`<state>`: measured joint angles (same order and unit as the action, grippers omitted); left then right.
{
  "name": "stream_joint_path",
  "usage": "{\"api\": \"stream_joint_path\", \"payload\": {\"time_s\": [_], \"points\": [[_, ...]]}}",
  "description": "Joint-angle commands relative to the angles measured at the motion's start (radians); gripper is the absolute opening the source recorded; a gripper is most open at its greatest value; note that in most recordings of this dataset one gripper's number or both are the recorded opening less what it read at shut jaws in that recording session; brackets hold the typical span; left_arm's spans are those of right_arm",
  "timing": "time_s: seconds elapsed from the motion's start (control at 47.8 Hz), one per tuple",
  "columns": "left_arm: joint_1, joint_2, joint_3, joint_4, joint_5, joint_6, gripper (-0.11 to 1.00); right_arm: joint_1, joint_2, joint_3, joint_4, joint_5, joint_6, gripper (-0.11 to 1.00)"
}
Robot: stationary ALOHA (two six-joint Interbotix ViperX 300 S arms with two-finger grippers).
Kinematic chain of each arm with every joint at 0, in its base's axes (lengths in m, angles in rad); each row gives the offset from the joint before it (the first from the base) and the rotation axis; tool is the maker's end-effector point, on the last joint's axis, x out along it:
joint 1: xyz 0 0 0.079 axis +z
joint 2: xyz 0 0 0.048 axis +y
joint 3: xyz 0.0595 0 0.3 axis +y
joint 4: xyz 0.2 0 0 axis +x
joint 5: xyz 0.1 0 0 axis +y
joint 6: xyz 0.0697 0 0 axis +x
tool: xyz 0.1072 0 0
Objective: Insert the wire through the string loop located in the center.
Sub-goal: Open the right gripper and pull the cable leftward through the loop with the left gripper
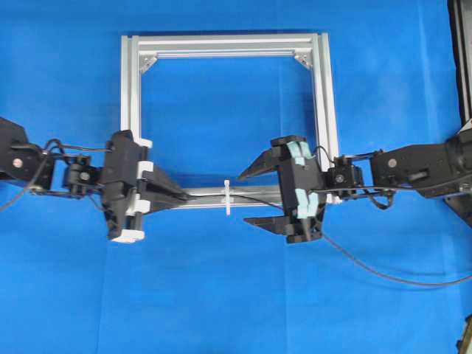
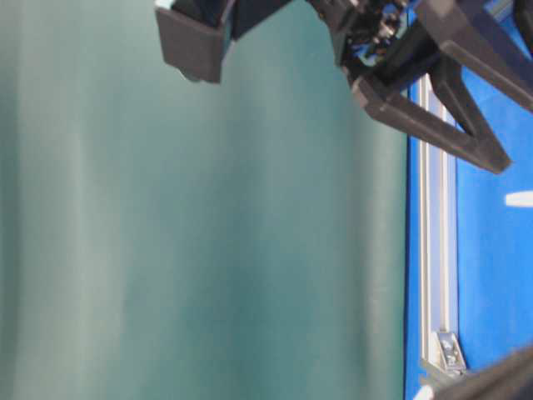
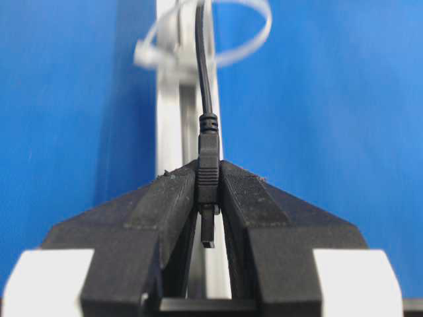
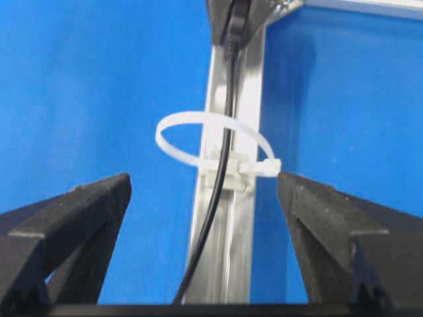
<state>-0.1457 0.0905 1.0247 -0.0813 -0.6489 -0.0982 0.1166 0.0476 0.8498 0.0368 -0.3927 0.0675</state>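
Looking along the frame bar [image 3: 173, 132], the left wrist view gave what the overhead could not: the left gripper [image 3: 209, 191] had its two black fingers [image 3: 165, 211] pressed together on the plug of the wire [image 3: 205, 79], the plug's end poking back between them toward the camera. From there the thin black cable ran up over the bar and into the string loop [image 3: 254, 39], which showed as a blurred white ring at the top of that picture. The right wrist view showed the same loop [image 4: 198, 129] sharply, standing above the bar [image 4: 241, 198], with the wire [image 4: 221, 191] passing through it and down out of the bottom edge; the right gripper [image 4: 205, 198] had its jaws wide apart, one on each side, touching neither wire nor loop.

In the overhead view the loop [image 1: 228, 198] was only a small white cross-shaped sliver on the near bar of the square silver frame [image 1: 129, 81], midway between the left gripper [image 1: 181, 195] and the right gripper [image 1: 251, 198], and the wire could hardly be made out against the bar. The frame lay on a blue cloth [image 1: 236, 295].

The table-level view was mostly blocked by a blurred greenish surface [image 2: 200, 250], leaving only black arm parts and a strip of frame [image 2: 437, 250].
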Motion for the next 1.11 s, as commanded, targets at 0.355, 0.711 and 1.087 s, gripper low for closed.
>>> {"api": "stream_joint_path", "payload": {"time_s": [0.355,0.711,1.087], "points": [[-0.026,-0.222,0.21,0.0,-0.005,-0.021,0.08,0.0,-0.043,0.015,0.003,-0.006,0.002,0.8],[-0.026,-0.393,0.351,0.002,0.072,-0.067,0.08,0.0,-0.041,0.015,0.002,-0.006,0.0,0.8],[-0.026,-0.451,0.357,0.002,0.189,-0.057,0.08,0.0,-0.043,0.015,0.002,-0.006,-0.002,0.8]]}}
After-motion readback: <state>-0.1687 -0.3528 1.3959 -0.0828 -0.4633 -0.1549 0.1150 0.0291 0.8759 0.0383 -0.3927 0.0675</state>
